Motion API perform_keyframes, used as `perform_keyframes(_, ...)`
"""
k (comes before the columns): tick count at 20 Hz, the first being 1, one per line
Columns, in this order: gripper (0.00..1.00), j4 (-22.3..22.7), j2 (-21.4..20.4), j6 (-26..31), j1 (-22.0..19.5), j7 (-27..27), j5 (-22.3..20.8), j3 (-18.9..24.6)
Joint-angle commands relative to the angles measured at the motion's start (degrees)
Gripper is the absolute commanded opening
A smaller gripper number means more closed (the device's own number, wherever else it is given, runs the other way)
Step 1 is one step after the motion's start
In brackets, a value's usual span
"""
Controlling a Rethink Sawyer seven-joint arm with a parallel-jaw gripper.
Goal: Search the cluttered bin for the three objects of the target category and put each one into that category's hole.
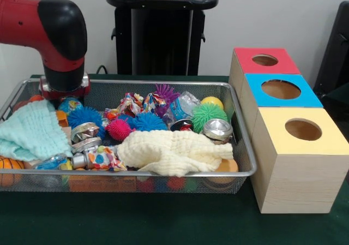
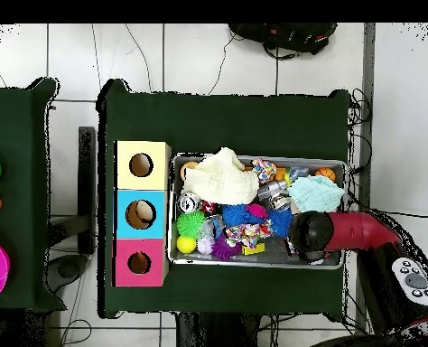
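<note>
The wire mesh bin [image 1: 240,114] is full of clutter: blue [image 1: 84,115], pink [image 1: 119,129], green [image 1: 208,114] and purple [image 1: 165,94] spiky balls, a yellow ball [image 1: 212,101], crushed cans [image 1: 218,129], wrappers, a cream cloth [image 1: 174,152] and a mint cloth [image 1: 30,130]. My gripper [image 1: 64,91] reaches down into the bin's far left corner in the front view, its lower end hidden behind the clutter. In the overhead view the arm's end [image 2: 310,232] covers it, over the bin [image 2: 171,230] near the mint cloth [image 2: 315,192].
Three wooden boxes with round holes stand beside the bin: red top [image 1: 265,60], blue top [image 1: 281,89], yellow top [image 1: 302,130]. In the overhead view they stand left of the bin [image 2: 140,214]. An orange basketball [image 1: 10,166] lies in the bin's corner.
</note>
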Motion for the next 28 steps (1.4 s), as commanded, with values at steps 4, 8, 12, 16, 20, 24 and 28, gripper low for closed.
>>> perform_keyframes(4, 0.00, 7.0, 4.1, -1.3, -0.3, 9.9, 3.0, -6.7)
perform_keyframes(8, 0.00, 7.0, 2.2, 0.4, 0.1, 8.3, 5.3, -7.3)
perform_keyframes(12, 0.00, 7.3, 0.7, 1.5, -0.2, 6.8, 7.4, -7.5)
perform_keyframes(16, 0.00, 8.4, -1.5, 1.2, 0.5, 5.4, 8.4, -7.3)
perform_keyframes(20, 0.00, 12.7, -3.0, -7.0, 0.6, 5.3, 6.4, -6.5)
perform_keyframes(24, 0.00, 15.2, -9.7, -3.1, 3.5, 7.2, 9.4, -7.7)
perform_keyframes(28, 0.00, 17.7, -16.5, 0.3, 3.9, 10.9, 14.2, -11.2)
